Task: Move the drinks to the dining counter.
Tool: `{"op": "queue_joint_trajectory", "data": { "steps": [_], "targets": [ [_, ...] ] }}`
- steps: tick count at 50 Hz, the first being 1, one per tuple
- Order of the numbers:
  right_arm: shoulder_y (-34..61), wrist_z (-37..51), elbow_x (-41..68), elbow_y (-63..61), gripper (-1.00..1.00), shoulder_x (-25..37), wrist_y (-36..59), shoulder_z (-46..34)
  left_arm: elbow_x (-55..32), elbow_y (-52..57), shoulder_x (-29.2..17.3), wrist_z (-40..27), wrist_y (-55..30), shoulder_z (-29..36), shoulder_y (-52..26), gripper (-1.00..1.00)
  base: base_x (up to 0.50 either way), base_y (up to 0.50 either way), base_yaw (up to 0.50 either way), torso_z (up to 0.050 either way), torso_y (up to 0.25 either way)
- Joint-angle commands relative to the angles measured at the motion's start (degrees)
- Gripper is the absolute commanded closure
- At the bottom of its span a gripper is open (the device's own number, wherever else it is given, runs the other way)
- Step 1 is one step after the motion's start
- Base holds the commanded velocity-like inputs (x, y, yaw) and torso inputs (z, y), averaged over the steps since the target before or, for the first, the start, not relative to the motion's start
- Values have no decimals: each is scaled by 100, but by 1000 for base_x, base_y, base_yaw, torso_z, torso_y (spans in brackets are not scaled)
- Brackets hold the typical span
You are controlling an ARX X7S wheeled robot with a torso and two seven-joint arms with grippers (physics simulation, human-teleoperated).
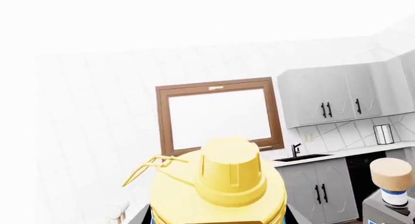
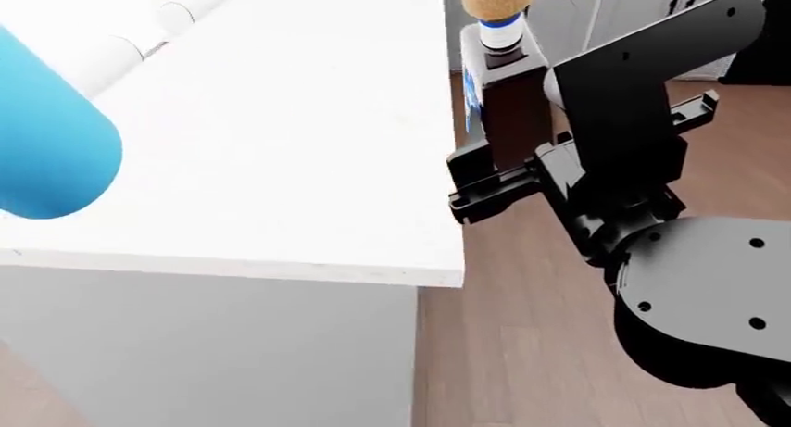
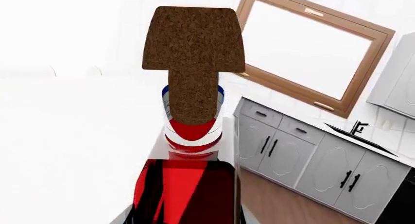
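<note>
The light-blue flask with its yellow screw lid hangs above the near left of the white dining counter. My left gripper is shut on it, a dark finger showing on each side of its body. The square red liquor bottle with cork stopper is upright just off the counter's right edge, above the floor. My right gripper is shut on its lower body. The cork also shows in the left wrist view.
White rounded objects lie at the counter's far left. Wooden floor runs along the counter's right side. Beyond stand grey cabinets, a sink faucet and a brown-framed window.
</note>
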Motion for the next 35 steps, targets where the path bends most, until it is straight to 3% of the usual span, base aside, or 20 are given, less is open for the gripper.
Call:
{"op": "queue_joint_trajectory", "data": {
  "steps": [1,35],
  "targets": [
    [139,25,-328,-11,100,-11,136,100,-90,-46,56,-105,-14,-133,-39,100,-518,269,0,0,10],
    [57,42,-311,-58,100,86,21,75,-28,-32,110,-63,-20,-63,-28,100,-518,268,0,1,3]
  ]
}}
